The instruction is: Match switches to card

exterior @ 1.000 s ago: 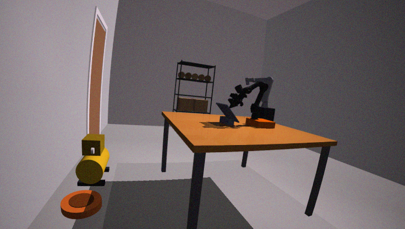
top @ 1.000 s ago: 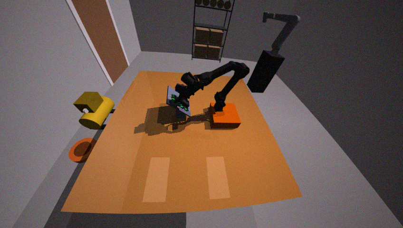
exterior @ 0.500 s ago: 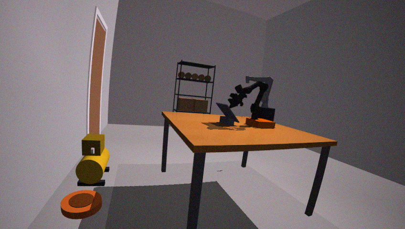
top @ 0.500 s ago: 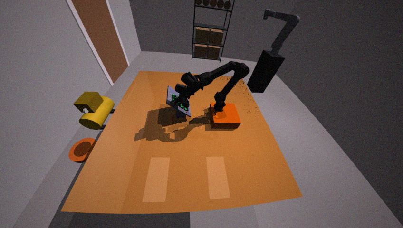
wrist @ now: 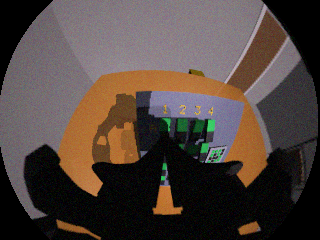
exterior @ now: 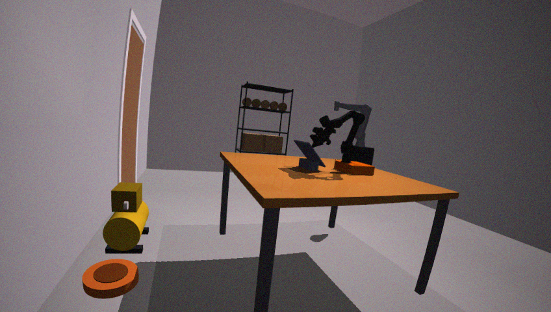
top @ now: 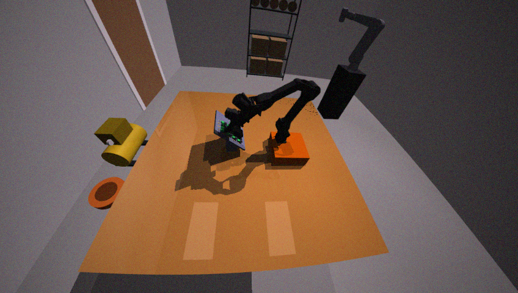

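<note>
The tilted grey-blue switch panel (top: 217,116) (exterior: 303,146) (wrist: 230,112) stands on a block. In the wrist view its columns are numbered 1 to 4. The far-row switches show green far halves, brightest on the column 4 switch (wrist: 211,125). Nearer in column 4, another switch (wrist: 204,148) shows green. The small card (wrist: 216,155) with green and dark squares is at the panel's right; its pattern is too small to read surely. My gripper (wrist: 164,138) (exterior: 312,147) is shut and empty, its tips over column 1 near the far row. Touch cannot be told. The fingers hide much of the nearer switches.
The arm stands on an orange block (top: 291,149) (exterior: 361,168) on the orange table (top: 239,235) (exterior: 347,189). Beyond the table are a second arm on a black stand (top: 341,92), a shelf (top: 267,56) (exterior: 264,109) and a yellow tank (top: 125,144) (exterior: 123,229).
</note>
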Robot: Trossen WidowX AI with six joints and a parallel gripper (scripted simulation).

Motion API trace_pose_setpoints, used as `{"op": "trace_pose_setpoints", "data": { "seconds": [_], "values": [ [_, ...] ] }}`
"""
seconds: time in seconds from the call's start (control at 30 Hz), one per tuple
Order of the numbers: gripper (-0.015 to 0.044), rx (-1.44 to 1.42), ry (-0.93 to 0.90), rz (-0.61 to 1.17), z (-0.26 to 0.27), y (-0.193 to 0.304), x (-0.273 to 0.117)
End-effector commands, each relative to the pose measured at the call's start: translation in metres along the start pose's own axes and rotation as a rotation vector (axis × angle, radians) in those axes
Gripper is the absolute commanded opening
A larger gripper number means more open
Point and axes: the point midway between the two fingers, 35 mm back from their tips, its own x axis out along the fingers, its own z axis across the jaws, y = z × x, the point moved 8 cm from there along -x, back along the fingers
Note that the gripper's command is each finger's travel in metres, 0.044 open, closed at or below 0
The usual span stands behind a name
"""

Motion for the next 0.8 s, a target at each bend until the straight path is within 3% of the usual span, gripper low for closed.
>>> {"op": "trace_pose_setpoints", "data": {
  "seconds": [0.0,0.77],
  "values": [
    [0.0000,0.000,0.002,-0.001,-0.0002,0.0001,0.0007],
    [0.0000,0.000,0.002,-0.001,-0.0002,0.0001,0.0038]
  ]
}}
